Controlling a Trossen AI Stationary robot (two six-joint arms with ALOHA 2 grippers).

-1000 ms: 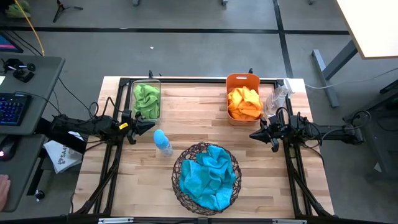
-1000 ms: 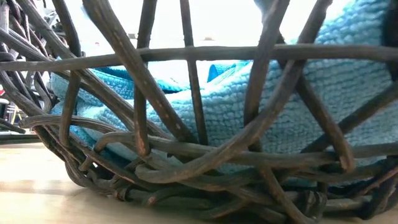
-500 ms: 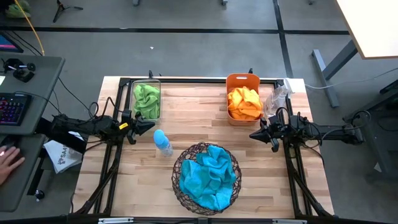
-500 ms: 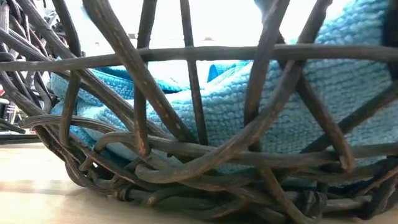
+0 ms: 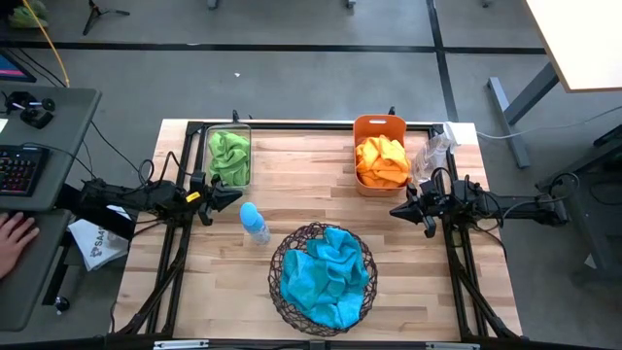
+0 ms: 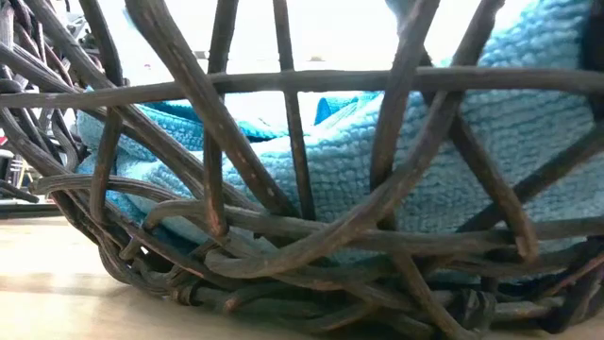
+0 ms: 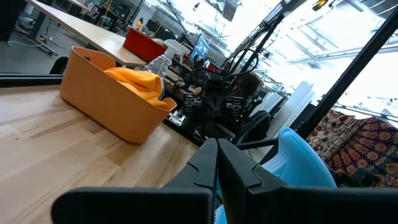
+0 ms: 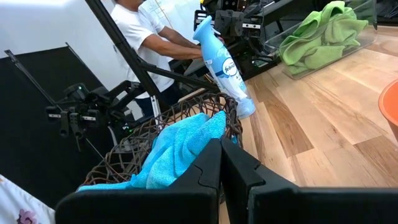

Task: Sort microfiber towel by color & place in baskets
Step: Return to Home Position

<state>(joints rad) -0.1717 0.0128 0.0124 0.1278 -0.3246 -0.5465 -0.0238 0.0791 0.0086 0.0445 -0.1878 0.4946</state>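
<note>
Three baskets stand filled on the tabletop (image 5: 301,199), each with one colour. From above, the bin (image 5: 209,156) near the back-left corner holds the green towels (image 5: 230,156), the orange basket (image 5: 379,125) near the back-right corner holds the orange towels (image 5: 381,161), and the wire basket (image 5: 277,261) at the middle of the front edge holds the blue towels (image 5: 327,279). A bottle (image 5: 254,224) stands between the bin and the wire basket, touching neither. The left gripper (image 5: 236,198) hangs at the left edge and the right gripper (image 5: 396,210) at the right edge, both pointing inward and well apart from the baskets. From overhead I cannot tell how their fingers stand. Each wrist view settles it: both pairs are pressed together with nothing between them. The left wrist view looks across at the orange basket, its towels heaped above the rim. The right wrist view takes in the wire basket with blue cloth spilling over its rim, the bottle beyond it and the green towels farther off, plus a person in a white shirt beside the table. Of that person the high view shows only a hand (image 5: 12,243), on a desk (image 5: 49,107) off the table's left side. The low view is filled by the wire basket's dark strands with blue cloth bulging behind them, and shows neither arm.
</note>
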